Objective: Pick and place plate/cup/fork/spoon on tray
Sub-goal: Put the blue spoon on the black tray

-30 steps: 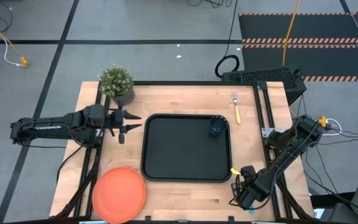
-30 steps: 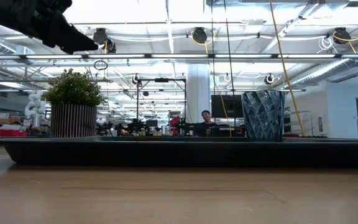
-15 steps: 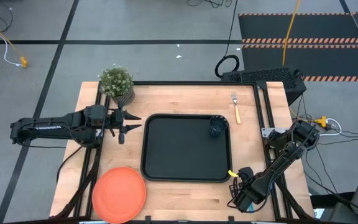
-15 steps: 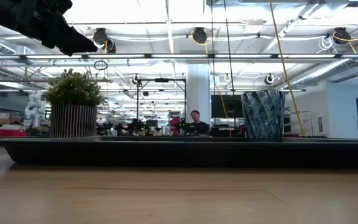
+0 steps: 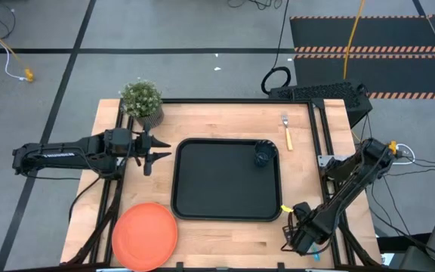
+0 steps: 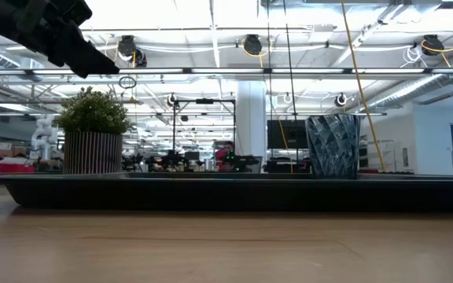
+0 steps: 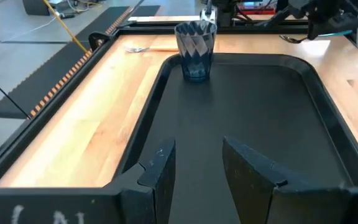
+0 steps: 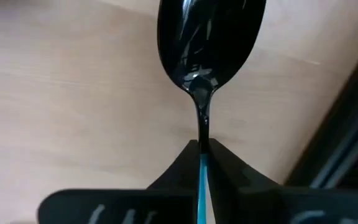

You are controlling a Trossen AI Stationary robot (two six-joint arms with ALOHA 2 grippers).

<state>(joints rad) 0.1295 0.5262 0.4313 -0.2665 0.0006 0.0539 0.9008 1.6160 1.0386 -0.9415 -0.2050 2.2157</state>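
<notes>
The black tray lies mid-table with the dark cup upright in its far right corner. Beyond that corner, the orange-handled fork lies on the wood. The orange plate rests flat at the near left. My left gripper hovers open off the tray's left edge, facing the cup. My right gripper is low at the near right corner, shut on the spoon, whose dark bowl sticks out past the fingers over the wood. My right gripper pinches the spoon's light blue handle between its two fingers, right where the blue meets the dark metal neck. The fingers point down across the spoon. The bowl reaches forward beyond them; whether it is clear of the table does not show.
A potted green plant stands at the far left corner. Black rails run along the table's right side, close by my right arm. Bare wood lies between tray and plate and along the near edge.
My right arm's elbow has swung slightly toward the table's left and back again, while its gripper stays low at the near right corner. My left arm has dipped slightly.
</notes>
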